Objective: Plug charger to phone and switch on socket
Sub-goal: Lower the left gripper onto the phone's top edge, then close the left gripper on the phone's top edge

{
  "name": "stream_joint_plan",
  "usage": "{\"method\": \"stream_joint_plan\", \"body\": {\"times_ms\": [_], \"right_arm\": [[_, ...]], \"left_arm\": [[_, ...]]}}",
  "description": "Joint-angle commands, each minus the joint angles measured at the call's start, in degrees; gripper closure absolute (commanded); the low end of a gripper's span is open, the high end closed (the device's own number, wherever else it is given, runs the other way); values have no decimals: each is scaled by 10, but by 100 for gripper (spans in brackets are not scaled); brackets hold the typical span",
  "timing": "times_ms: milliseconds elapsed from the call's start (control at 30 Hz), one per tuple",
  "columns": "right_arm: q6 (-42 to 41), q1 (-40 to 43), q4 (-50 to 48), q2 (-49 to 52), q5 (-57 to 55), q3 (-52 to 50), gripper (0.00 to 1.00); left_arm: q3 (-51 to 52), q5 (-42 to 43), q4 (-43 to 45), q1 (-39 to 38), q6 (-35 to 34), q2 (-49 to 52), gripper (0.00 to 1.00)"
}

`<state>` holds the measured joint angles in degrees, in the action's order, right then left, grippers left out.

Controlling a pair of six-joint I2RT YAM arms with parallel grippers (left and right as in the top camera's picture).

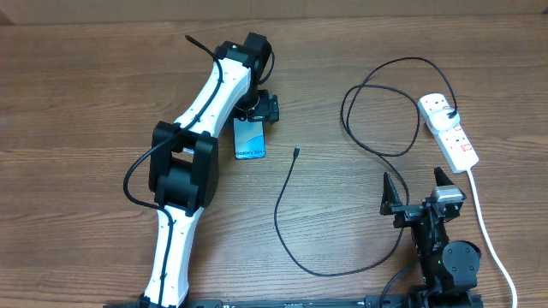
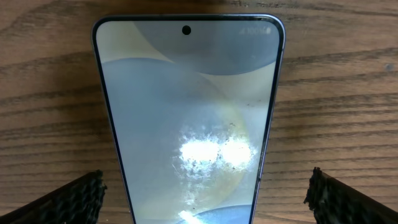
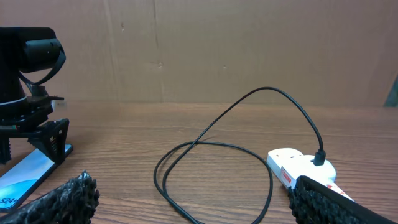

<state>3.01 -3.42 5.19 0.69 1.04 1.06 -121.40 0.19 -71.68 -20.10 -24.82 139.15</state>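
both sets of jaws stand apart overhead: left gripper (image 1: 260, 111) hangs over the phone (image 1: 249, 139), right gripper (image 1: 419, 192) empty near the socket (image 1: 450, 131). the charger (image 1: 282, 201) loops between them, its tip loose near the phone. left wrist: fingers (image 2: 73, 200) flank the phone, clear of it. right wrist: we see the charger plugged into the socket.

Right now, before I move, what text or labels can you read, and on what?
White text at the phone screen's lower edge: "Galaxy S24+".
Faint marks at the phone's top corner, left wrist view: blurred.
Red markings on the socket: too small to read.
No other text.
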Motion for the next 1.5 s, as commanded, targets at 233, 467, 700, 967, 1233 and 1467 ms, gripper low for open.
{"method": "stream_joint_plan", "body": {"times_ms": [233, 467, 700, 967, 1233, 1467], "right_arm": [[1, -2, -3, -5, -5, -6, 0], [1, -2, -3, -5, -5, -6, 0], [1, -2, -3, -5, -5, -6, 0], [1, -2, -3, -5, -5, -6, 0], [1, -2, -3, -5, -5, -6, 0], [1, -2, -4, -5, -5, -6, 0]], "left_arm": [[3, -8, 0, 11, 12, 3, 0], [3, -8, -1, 14, 13, 3, 0], [3, -8, -1, 13, 18, 3, 0], [5, -8, -2, 13, 25, 3, 0], [17, -7, 3, 13, 15, 3, 0], [18, -8, 4, 13, 3, 3, 0]]}}
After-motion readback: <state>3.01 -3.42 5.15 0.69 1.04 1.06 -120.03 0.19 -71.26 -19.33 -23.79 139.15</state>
